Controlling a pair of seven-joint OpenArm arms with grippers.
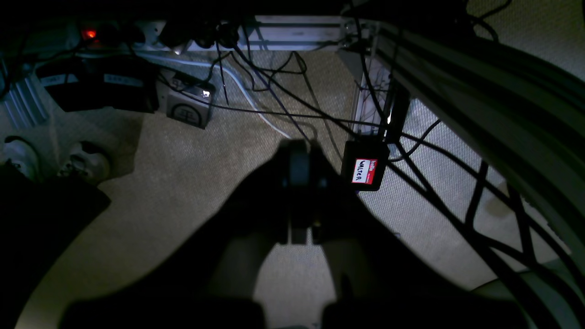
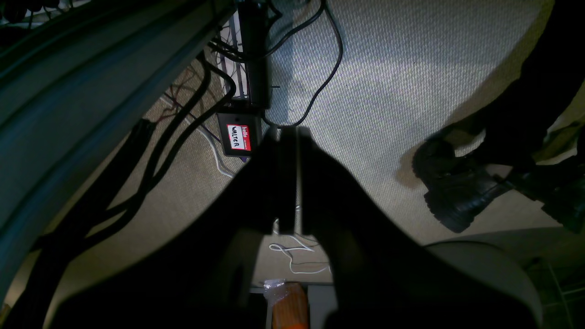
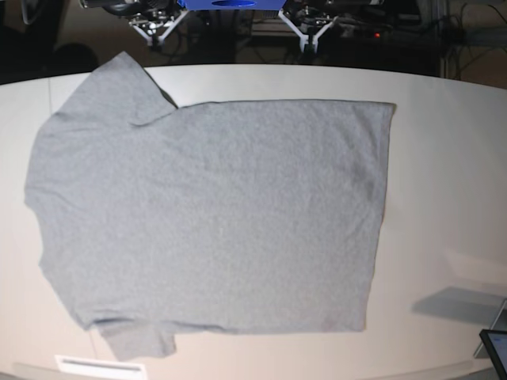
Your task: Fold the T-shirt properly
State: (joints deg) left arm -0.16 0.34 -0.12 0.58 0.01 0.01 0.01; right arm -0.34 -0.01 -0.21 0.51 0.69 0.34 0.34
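T-shirt lies flat, unfolded on the table; every fold remains, left gripper and right gripper both closed, empty.

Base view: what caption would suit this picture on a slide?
Grey T-shirt spread flat and unfolded, plain side up, on a pale table.

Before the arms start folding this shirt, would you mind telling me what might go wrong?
1. The T-shirt lies pressed flat on the table, so pinching a single layer may fail.
2. One sleeve reaches the table's far edge and could slip over.
3. The dark device at the corner could snag dragged fabric.
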